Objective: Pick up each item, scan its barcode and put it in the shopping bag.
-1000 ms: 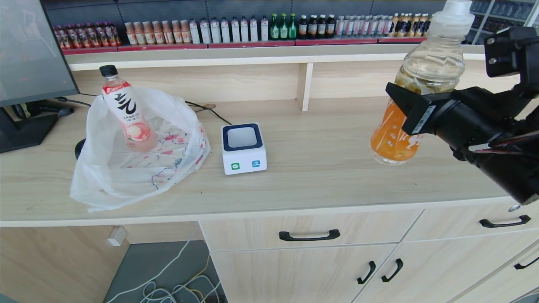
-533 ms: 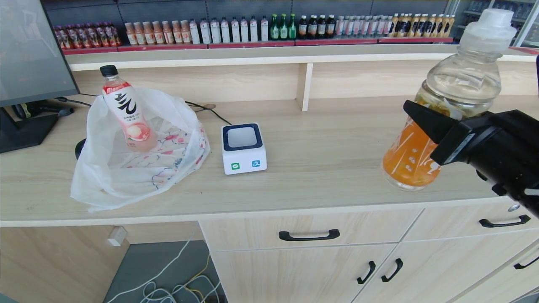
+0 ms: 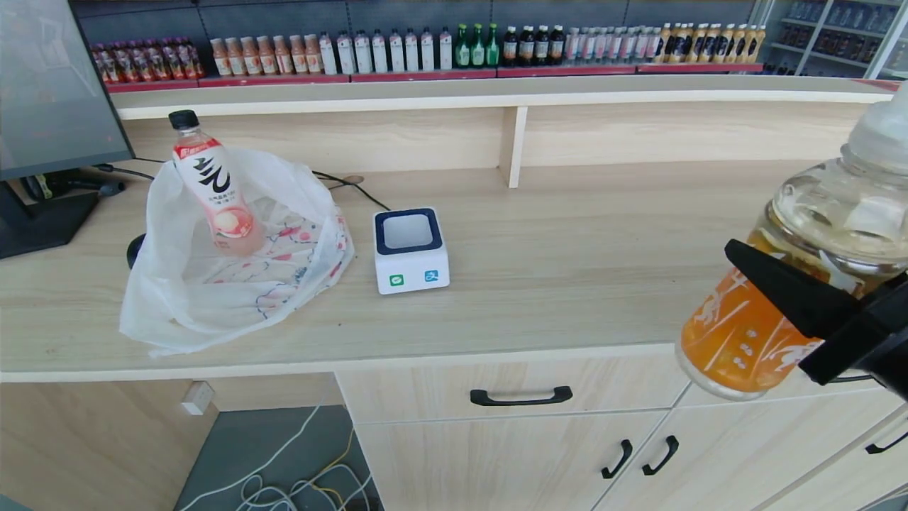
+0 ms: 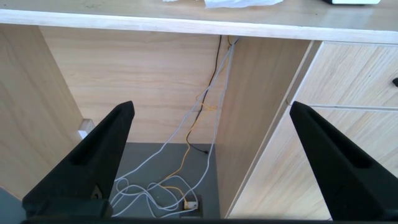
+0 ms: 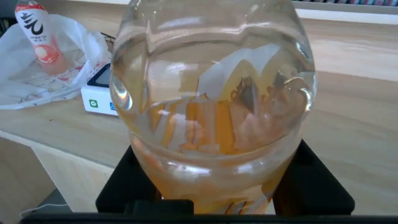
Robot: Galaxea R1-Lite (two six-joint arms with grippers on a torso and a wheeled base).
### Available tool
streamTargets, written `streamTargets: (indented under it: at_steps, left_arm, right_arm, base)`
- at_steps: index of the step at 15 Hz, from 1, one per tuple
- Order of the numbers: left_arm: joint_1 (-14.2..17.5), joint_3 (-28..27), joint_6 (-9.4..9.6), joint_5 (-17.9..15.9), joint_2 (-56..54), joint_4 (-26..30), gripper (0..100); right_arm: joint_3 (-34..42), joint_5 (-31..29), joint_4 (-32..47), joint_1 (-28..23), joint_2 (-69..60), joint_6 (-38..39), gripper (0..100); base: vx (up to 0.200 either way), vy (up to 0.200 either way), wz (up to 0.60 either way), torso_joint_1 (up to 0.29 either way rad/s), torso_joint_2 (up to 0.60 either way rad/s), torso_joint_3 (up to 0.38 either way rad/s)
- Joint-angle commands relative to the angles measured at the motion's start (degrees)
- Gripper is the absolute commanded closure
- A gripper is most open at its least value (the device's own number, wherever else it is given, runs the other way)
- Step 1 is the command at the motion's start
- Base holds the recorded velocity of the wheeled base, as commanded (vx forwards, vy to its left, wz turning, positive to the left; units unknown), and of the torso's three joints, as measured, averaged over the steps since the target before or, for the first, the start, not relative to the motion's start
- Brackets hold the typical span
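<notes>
Head view, right gripper: is clamping the orange bottle around its middle, at 4 o'clock in the picture.
Head view, orange bottle: is hanging in the air, tilting with its cap toward 1 o'clock, its base showing in front of the counter's front edge and the drawers.
Head view, bag: is lying open on the counter, at 9 o'clock in the picture.
Head view, pink bottle: is standing inside the bag, leaning with its black cap toward 11 o'clock.
Head view, scanner: is sitting on the counter just beside the bag, at 3 o'clock from it and well apart from the orange bottle.
Head view, monitor: is standing at 10 o'clock, behind the bag.
Head view, shelf bottles: are lining the back wall at 12 o'clock.
Left wrist view, left gripper: is hanging below the counter's edge, jaws spread wide and gripping nothing, facing an open bay where cables are trailing to the floor.
Right wrist view, right gripper: is closing narrow on the orange bottle, gripping its lower orange part.
Right wrist view, bag: is lying on the counter beyond the orange bottle, with the pink bottle standing in it and the scanner sitting just beside it.
</notes>
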Motion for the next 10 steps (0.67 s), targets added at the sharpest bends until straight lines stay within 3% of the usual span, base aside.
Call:
streamTargets:
  at_steps: [1, 6, 7, 10]
  left_arm:
    - [0.01, 0.0, 0.02, 0.01, -0.02, -0.02, 0]
    - [0.01, 0.0, 0.02, 0.01, -0.02, -0.02, 0]
    - [0.01, 0.0, 0.02, 0.01, -0.02, -0.02, 0]
    - [0.01, 0.0, 0.02, 0.01, -0.02, -0.02, 0]
  right_arm:
    - [5.14, -0.04, -0.02, 3.49, -4.2, -2.96, 100]
    - [3.12, 0.05, -0.02, 11.84, -0.77, -12.98, 100]
    - [1.45, -0.04, -0.02, 16.94, 2.39, -18.34, 100]
    - [-0.66, -0.04, -0.28, 21.95, 7.58, -23.09, 100]
  base:
    - [0.0, 0.0, 0.0, 0.0, 0.0, 0.0]
    - [0.0, 0.0, 0.0, 0.0, 0.0, 0.0]
    - [0.0, 0.0, 0.0, 0.0, 0.0, 0.0]
    - [0.0, 0.0, 0.0, 0.0, 0.0, 0.0]
